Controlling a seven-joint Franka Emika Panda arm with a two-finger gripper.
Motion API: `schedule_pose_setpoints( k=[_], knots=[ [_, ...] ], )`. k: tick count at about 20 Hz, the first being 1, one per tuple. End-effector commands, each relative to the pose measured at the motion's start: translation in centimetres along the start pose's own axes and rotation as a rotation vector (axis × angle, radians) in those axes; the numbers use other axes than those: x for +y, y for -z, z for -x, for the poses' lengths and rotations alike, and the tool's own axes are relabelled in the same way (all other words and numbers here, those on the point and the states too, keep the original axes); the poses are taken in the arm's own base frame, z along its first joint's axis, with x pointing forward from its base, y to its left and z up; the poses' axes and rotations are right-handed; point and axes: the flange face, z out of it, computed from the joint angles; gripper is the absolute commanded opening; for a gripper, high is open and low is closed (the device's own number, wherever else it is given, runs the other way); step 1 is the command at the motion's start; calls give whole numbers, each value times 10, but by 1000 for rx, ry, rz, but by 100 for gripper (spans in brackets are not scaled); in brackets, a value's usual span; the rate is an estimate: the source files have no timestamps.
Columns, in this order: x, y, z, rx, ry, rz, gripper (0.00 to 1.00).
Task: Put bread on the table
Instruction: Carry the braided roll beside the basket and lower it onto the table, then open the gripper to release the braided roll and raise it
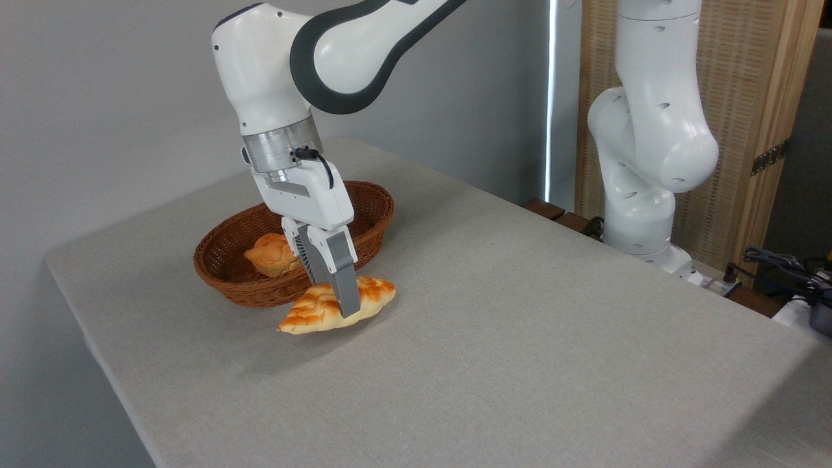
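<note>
Our jaws (343, 300) grip the bread (338, 304), already clear of the basket (260, 286) and low over the surface (520, 325); we judge only lowering and release remain.

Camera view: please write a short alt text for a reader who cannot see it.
A white robot arm's hand grips a long braided bread just in front of a brown wicker basket, low over or on the grey table. A small round bun lies in the basket.
</note>
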Motion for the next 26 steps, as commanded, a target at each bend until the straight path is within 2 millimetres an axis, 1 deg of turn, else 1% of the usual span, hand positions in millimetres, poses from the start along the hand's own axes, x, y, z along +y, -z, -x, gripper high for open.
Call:
schedule_pose_setpoints(
  k=[1,2,8,14,19,22,23,25,26],
  knots=[
    [-5,4,-1,9,5,-16,98],
    [-4,4,-1,9,7,-12,99],
    [-3,-5,-4,-3,10,-1,100],
    [-1,-5,-5,8,22,25,100],
    [-5,-5,-3,10,39,31,100],
    [-4,-5,-3,10,49,32,100],
    [-7,-1,-3,23,61,41,100],
    [-28,15,1,75,121,72,100],
    [-31,21,2,87,132,77,100]
  ],
)
